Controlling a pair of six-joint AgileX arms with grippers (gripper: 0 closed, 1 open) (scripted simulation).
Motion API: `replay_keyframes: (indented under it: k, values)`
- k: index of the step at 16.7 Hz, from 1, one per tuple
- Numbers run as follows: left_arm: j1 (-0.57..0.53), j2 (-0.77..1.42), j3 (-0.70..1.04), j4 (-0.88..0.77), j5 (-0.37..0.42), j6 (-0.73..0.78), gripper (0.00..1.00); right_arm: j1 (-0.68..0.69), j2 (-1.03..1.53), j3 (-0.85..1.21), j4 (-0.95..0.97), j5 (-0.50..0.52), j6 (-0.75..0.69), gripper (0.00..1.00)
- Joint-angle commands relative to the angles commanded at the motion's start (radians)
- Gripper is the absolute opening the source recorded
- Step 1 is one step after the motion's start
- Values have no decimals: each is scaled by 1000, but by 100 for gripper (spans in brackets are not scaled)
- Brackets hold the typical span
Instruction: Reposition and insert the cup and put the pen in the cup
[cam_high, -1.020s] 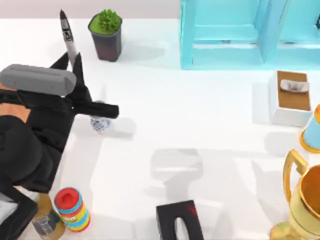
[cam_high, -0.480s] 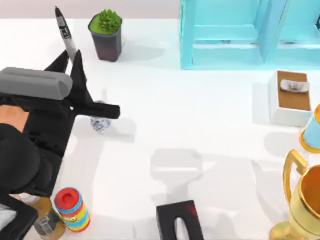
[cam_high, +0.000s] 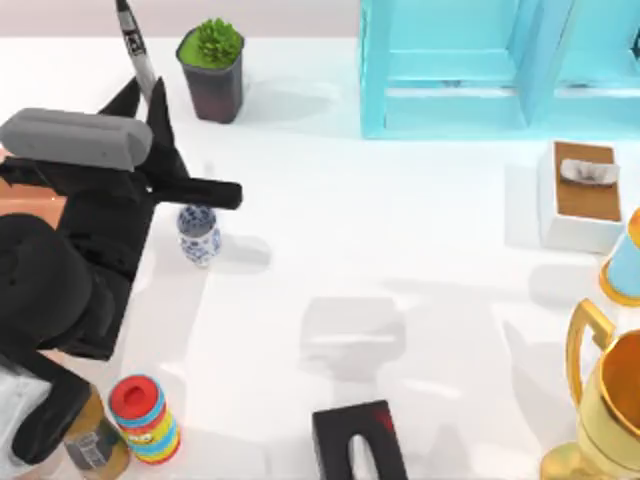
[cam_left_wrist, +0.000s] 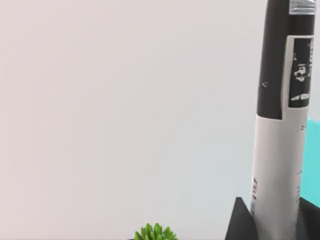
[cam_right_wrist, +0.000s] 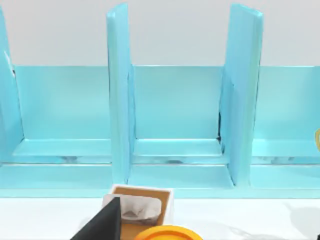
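Top view, left side of the table: the left gripper (cam_high: 142, 100) pinches the pen (cam_high: 136, 52) between its two black fingers (cam_high: 160, 120). The pen stands nearly upright in the grip, leaning slightly, its tip cut off by the upper edge of the view and its lower end hidden between the fingers. In the left wrist view the pen's (cam_left_wrist: 280, 125) grey label band and black upper barrel rise out of the dark fingertips (cam_left_wrist: 242, 222) at the frame's bottom edge; the barrel's far end is cut off by the frame, and the print on the label is too small to read.

The cup (cam_high: 199, 233), white with a blue floral pattern, stands upright on the table (cam_high: 400, 230) just below the gripper in the top view, close beside the black bar of the wrist assembly. It is apart from the pen; its rim lies near that bar, and contact between them cannot be judged. The left arm's (cam_high: 60, 270) black body covers the table's left edge.

Beyond the gripper, a potted plant (cam_high: 212, 68) stands near the pen toward the back; its green top shows in the left wrist view (cam_left_wrist: 155, 233). A red-capped can (cam_high: 145, 418) sits at the front left.

The right wrist view faces a light-blue shelf (cam_right_wrist: 175, 125) and a white box (cam_right_wrist: 142, 205); a dark fingertip of the right gripper shows at the bottom edge, its state indeterminable.
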Motion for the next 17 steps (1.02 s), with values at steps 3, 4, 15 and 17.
replay_keyframes:
  k: [3,4,15,17]
  values:
    - [21,74,35,0,19,2,0,0,0,0,0,0,0,100]
    - [26,101,51,-6,25,2,0,0,0,0,0,0,0,100]
    - [36,133,70,-18,36,2,38,0,0,0,0,0,0,100]
    - [36,133,70,-18,36,2,53,0,0,0,0,0,0,100]
